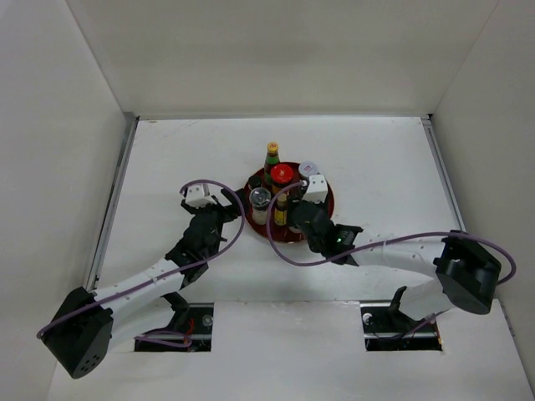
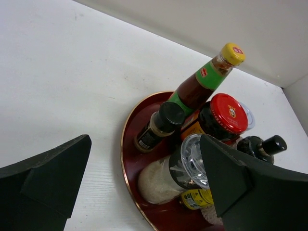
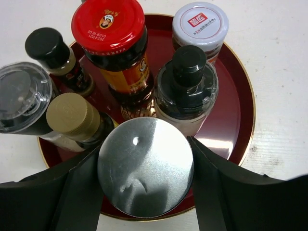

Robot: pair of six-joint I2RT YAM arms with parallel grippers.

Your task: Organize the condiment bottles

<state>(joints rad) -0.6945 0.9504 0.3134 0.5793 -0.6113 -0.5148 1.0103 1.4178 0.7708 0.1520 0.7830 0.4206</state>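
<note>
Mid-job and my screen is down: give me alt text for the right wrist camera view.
The right pincer is opening around a silver-topped shaker's lid at the near rim of a round red tray. Crowded on the tray behind it are a red-lidded jar, white-lidded jar, large black-capped bottle, small black-capped bottle, gold-capped bottle and clear-lidded jar.

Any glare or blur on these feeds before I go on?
Right wrist: the silver-lidded jar mirrors a smeared reflection on its top; the red tray carries a glare patch. Left wrist: the left claw's fingers look dark and soft. Top external: even light, faint shadows.
</note>
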